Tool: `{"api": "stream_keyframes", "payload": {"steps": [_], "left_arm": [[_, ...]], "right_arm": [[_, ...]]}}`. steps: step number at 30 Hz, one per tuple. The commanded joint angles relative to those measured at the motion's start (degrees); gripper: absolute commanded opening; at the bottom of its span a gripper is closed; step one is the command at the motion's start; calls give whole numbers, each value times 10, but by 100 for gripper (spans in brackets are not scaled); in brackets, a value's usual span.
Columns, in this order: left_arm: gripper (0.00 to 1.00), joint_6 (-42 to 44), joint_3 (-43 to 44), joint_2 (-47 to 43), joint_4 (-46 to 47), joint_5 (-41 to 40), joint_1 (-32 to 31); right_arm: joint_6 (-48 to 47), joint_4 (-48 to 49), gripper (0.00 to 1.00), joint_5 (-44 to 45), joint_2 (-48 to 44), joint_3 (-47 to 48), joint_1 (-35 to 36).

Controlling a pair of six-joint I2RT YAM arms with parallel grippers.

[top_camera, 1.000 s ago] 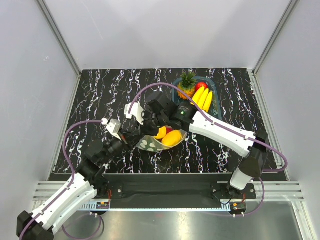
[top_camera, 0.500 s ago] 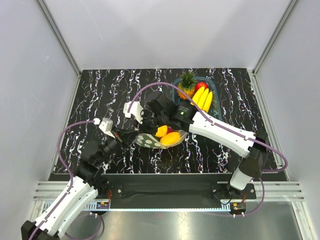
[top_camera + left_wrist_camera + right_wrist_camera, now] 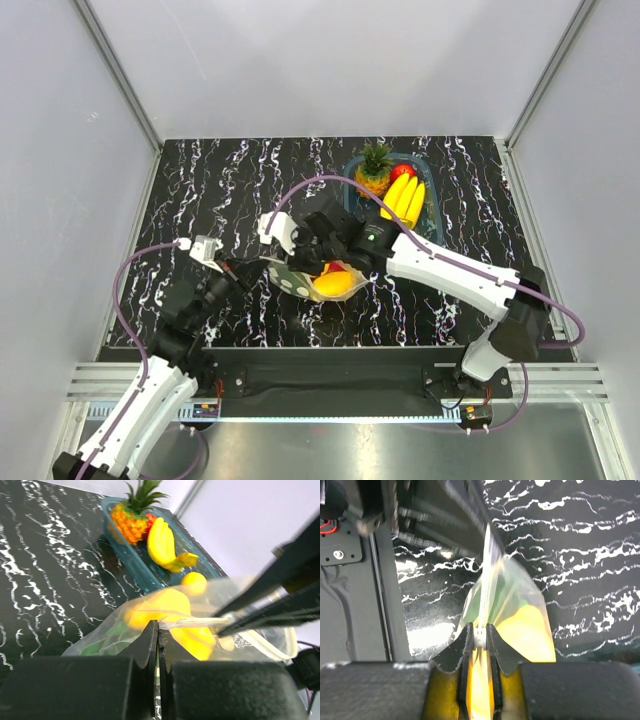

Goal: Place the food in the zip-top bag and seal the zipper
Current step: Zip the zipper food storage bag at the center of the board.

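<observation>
The zip-top bag [image 3: 300, 283] hangs just above the table centre, stretched between both grippers. Inside it are yellow fruits [image 3: 335, 284] and a red patch of dragon fruit [image 3: 341, 266]. My left gripper [image 3: 262, 270] is shut on the bag's left mouth corner; the left wrist view shows its jaws [image 3: 158, 628] pinching the film, with the whitish zipper [image 3: 197, 622] running right to the other fingers. My right gripper [image 3: 297, 258] is shut on the zipper strip [image 3: 479, 633]. The bag [image 3: 506, 597] and yellow fruit [image 3: 529, 630] bulge beyond it.
A dark teal basket [image 3: 434, 200] stands at the back right, holding a pineapple [image 3: 374, 168], bananas [image 3: 405, 198] and a red fruit [image 3: 402, 171]. It shows in the left wrist view [image 3: 131, 562] behind the bag. Grey walls enclose the table.
My left gripper has pulled back to the left with the bag's corner. The bag has shifted slightly left and nearer, my right gripper has barely moved, and the mouth edge is drawn straighter.
</observation>
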Motion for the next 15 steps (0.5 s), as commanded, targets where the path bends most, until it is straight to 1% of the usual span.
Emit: {"api": "stream_keyframes", "payload": {"steps": [1,6,12,15], "left_arm": [[0,-1,6,-3,5,-72,24],[0,-13,8,20,31,-89,49],[0,1,38,70,56,-101,54],[0,7,51,79,62,-114,57]], "right_arm": [[21,-10,0,29,-61,-35,0],[40,-6,0,42,-101,-76,-2],[68,-15,0,68,-151,-110,-5],[84,-20,0,87,-181,-124,-6]]}}
